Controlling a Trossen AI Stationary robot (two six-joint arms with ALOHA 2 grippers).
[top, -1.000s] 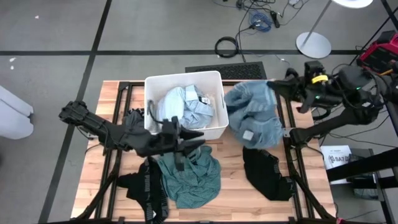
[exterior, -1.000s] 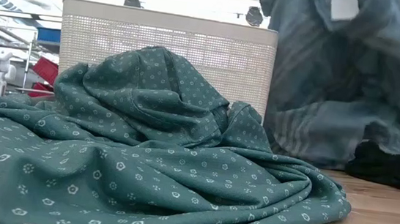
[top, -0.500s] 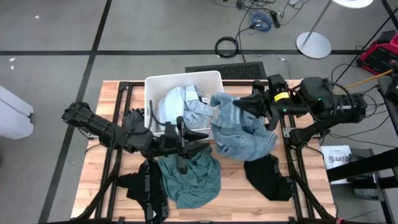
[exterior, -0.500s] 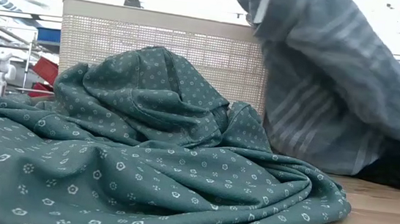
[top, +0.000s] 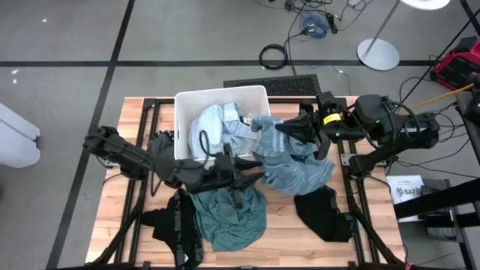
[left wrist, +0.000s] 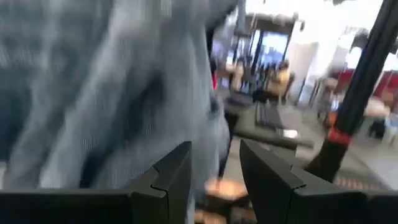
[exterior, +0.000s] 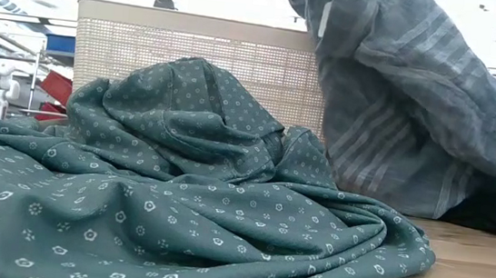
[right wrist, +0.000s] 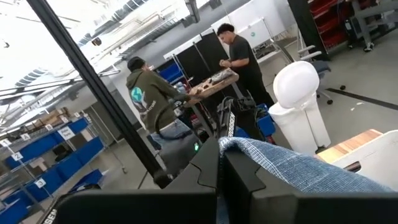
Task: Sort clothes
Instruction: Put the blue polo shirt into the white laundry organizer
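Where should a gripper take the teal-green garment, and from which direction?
Take the teal-green garment at its raised fold, coming from straight above. Elsewhere the cloth spreads flat on the table, so only this bunched ridge probably offers fingers something to pinch.

Right claw [top: 279,129] carried blue garment [top: 296,161] toward bin's right rim.

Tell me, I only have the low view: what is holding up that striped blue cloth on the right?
Observer: The right end effector, shut on the blue shirt, at the bin's right rim.
Operator: Is the bin empty?
Observer: No, a light blue garment lies in it.
Operator: Where's the left end effector?
Observer: The left end effector is over the table between the bin and the teal shirt, open, holding nothing.
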